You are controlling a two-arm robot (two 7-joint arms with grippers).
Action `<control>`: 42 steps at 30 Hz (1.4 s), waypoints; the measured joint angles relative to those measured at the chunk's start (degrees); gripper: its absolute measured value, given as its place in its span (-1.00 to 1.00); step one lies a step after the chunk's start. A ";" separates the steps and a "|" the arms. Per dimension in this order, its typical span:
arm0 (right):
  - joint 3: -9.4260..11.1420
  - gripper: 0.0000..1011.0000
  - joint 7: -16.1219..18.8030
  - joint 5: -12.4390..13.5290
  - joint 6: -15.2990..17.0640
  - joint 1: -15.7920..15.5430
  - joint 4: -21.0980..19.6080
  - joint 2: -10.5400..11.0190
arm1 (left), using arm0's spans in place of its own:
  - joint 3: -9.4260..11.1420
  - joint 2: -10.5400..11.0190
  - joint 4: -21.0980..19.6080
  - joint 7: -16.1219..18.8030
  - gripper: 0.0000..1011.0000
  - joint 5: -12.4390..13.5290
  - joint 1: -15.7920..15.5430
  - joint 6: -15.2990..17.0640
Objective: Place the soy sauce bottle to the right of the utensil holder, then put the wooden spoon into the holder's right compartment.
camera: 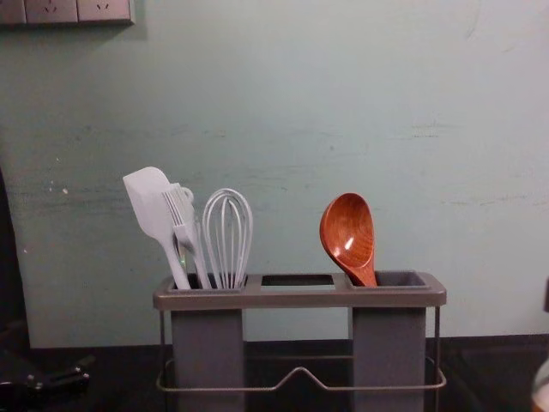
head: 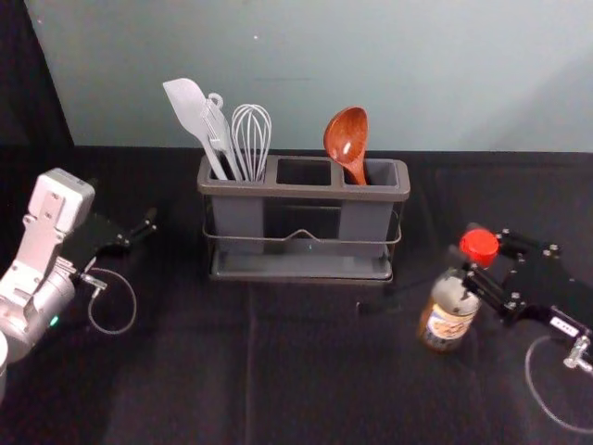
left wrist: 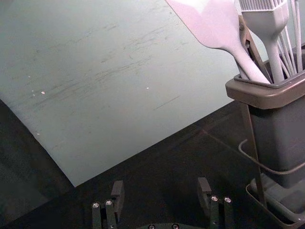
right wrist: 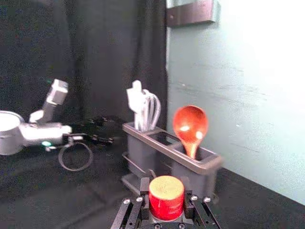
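One upright bottle (head: 448, 320), cap (head: 479, 246) up, pinched by right gripper (head: 465, 248) right of holder (head: 303, 191); left gripper (head: 141, 234) opposite, jaws spread.

You see 1 soy sauce bottle (head: 447, 320) and, toward the table's (head: 185, 380) back edge, 1 utensil holder (head: 304, 191). At the holder's left edge you have 1 spatula (head: 187, 106), 1 brush (camera: 182, 221), 1 whisk (head: 251, 134) and at least 1 more utensil (left wrist: 258, 56), partly hidden; toward its right edge, 1 wooden spoon (head: 346, 139).
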 joint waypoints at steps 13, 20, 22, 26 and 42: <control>1.56 -0.24 -1.45 -3.03 0.85 3.81 5.31 -2.16 | 0.00 0.00 0.00 0.00 0.99 0.00 0.00 0.00; -0.14 -0.25 -2.00 -4.46 1.96 7.69 8.01 -4.76 | 0.00 0.00 0.00 0.00 0.99 0.00 0.00 0.00; -0.50 -0.24 -1.99 -4.29 2.50 8.60 8.73 -5.47 | 0.00 0.00 0.00 0.00 0.99 0.00 0.00 0.00; -1.48 -0.25 -2.44 -3.81 3.91 11.14 10.72 -7.25 | 0.00 0.00 0.00 0.00 0.99 0.00 0.00 0.00; -5.03 -0.25 -4.02 -6.27 6.39 18.77 17.11 -10.91 | 0.00 0.00 0.00 0.00 0.99 0.00 0.00 0.00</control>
